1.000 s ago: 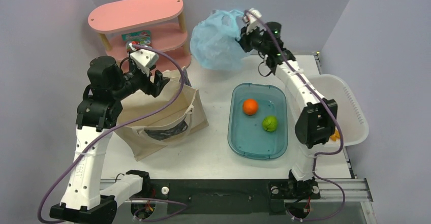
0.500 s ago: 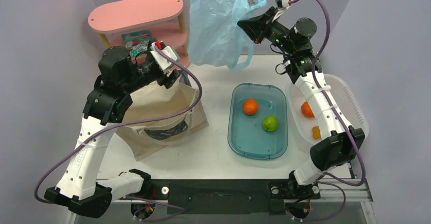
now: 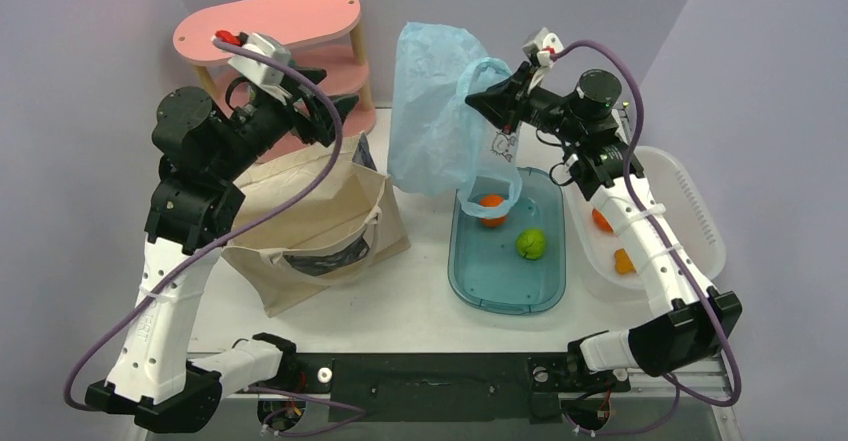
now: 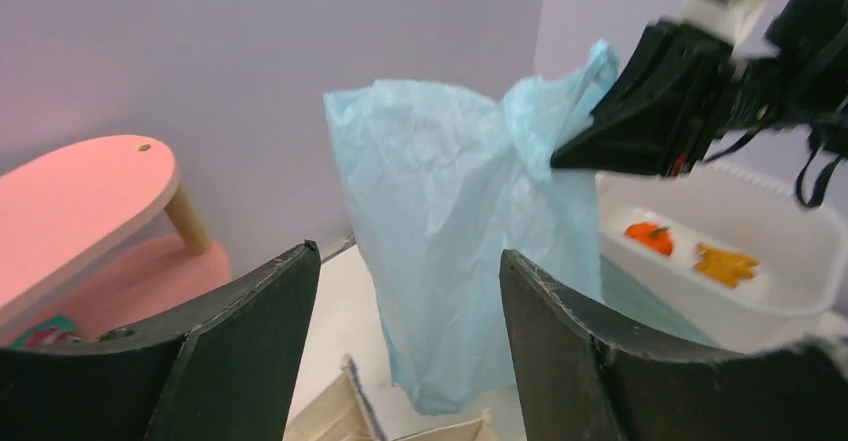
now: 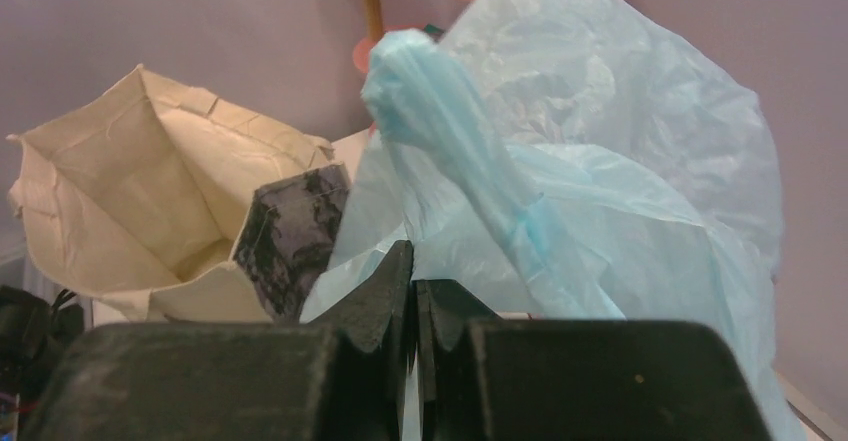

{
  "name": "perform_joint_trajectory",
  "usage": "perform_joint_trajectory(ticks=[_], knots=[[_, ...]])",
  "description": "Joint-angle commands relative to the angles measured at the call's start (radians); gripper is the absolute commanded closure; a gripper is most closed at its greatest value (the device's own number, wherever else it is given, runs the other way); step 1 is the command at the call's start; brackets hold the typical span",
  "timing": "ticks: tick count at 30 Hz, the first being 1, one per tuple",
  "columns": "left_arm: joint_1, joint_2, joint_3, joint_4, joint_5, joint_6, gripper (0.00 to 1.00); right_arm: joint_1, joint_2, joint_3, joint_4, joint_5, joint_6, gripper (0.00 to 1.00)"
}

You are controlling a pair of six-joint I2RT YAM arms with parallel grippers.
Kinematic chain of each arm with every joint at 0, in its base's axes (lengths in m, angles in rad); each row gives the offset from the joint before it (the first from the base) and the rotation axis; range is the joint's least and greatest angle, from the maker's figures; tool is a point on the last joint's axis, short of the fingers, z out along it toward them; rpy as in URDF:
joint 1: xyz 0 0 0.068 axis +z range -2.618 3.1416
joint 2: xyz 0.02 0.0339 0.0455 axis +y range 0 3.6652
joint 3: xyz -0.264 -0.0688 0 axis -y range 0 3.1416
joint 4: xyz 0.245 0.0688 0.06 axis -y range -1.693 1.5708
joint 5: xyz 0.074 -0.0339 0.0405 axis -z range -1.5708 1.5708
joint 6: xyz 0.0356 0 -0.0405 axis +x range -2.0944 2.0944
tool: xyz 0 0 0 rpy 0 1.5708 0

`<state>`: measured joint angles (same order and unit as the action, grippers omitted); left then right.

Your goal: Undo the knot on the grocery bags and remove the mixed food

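Observation:
My right gripper (image 3: 474,100) is shut on the light blue grocery bag (image 3: 432,111) and holds it in the air at the back. The bag hangs limp, and its handle loop (image 3: 497,179) dangles over the teal tub (image 3: 470,276). The orange fruit (image 3: 490,209) and the green fruit (image 3: 531,244) lie in the tub. My left gripper (image 3: 337,111) is open and empty, above the beige tote (image 3: 300,216), left of the bag and apart from it. In the left wrist view the bag (image 4: 450,211) hangs beyond my gripper (image 4: 410,253). In the right wrist view my gripper (image 5: 413,291) pinches the bag (image 5: 600,161). The snack packet is hidden in the top view.
A pink shelf (image 3: 270,23) stands at the back left behind the left arm. A white basket (image 3: 690,216) at the right holds two orange items (image 3: 603,220). The tote stands open at the left (image 5: 130,191).
My right gripper has raised the bag, and its handle loop now hangs over the tub. My left gripper has risen and turned toward the bag.

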<state>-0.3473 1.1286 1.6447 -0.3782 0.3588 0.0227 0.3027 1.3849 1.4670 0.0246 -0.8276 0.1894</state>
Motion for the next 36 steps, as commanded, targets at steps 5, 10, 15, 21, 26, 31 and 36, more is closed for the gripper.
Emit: perform_joint_trajectory(ticks=[5,10,15,21,26,31,36], knots=[[0.101,0.075,0.188,-0.055,0.153,-0.389,0.36,0.14,-0.146,-0.061,-0.152,0.008,-0.355,1.0],[0.149,0.116,0.208,-0.104,0.237,-0.445,0.36,0.22,-0.224,-0.1,-0.266,0.039,-0.568,1.0],[0.157,0.145,0.19,-0.157,0.261,-0.421,0.36,0.328,-0.324,-0.195,-0.416,0.096,-0.841,1.0],[0.159,0.2,0.173,-0.201,0.306,-0.444,0.36,0.454,-0.427,-0.275,-0.571,0.183,-1.091,1.0],[0.113,0.219,0.124,-0.19,0.34,-0.431,0.35,0.522,-0.461,-0.325,-0.645,0.227,-1.188,1.0],[0.038,0.254,0.105,-0.295,0.275,-0.284,0.35,0.565,-0.492,-0.372,-0.682,0.274,-1.257,1.0],[-0.021,0.312,0.152,-0.356,0.23,-0.217,0.36,0.585,-0.505,-0.393,-0.694,0.296,-1.269,1.0]])
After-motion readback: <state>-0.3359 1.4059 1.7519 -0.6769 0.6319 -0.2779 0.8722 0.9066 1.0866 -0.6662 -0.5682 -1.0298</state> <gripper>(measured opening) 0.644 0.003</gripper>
